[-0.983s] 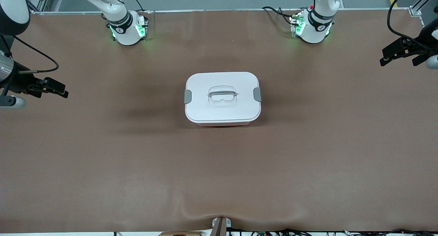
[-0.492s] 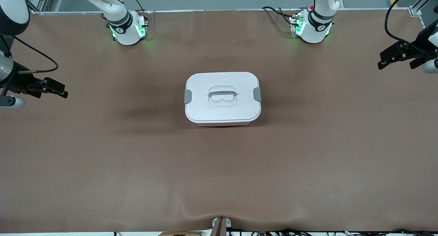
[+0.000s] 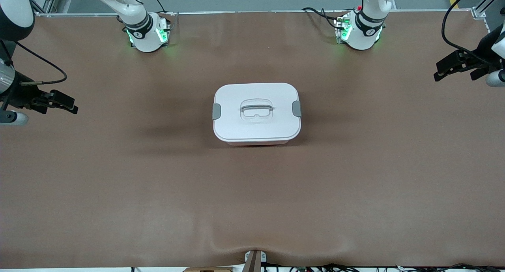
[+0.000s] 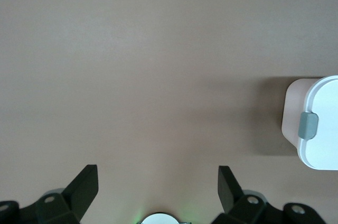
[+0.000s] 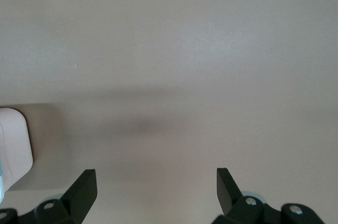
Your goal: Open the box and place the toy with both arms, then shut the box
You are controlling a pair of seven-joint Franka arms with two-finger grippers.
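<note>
The box (image 3: 257, 113) stands in the middle of the table. Its white lid is on, with the grey handle (image 3: 256, 107) lying flat and a grey clip (image 3: 216, 111) at each end. My left gripper (image 3: 437, 71) hangs open and empty over the table's left-arm end; its wrist view (image 4: 157, 176) shows one end of the box (image 4: 317, 129) with a clip (image 4: 309, 127). My right gripper (image 3: 74, 106) hangs open and empty over the right-arm end; its wrist view (image 5: 156, 177) shows a corner of the box (image 5: 13, 145). The toy is out of view.
The brown table cover (image 3: 252, 201) is bare around the box. The two arm bases (image 3: 146, 33) (image 3: 360, 32) stand along the edge farthest from the front camera. A small bracket (image 3: 254, 258) sits at the nearest edge.
My left gripper has shifted slightly toward the box's end of the table. My right gripper has barely moved. The box has not moved.
</note>
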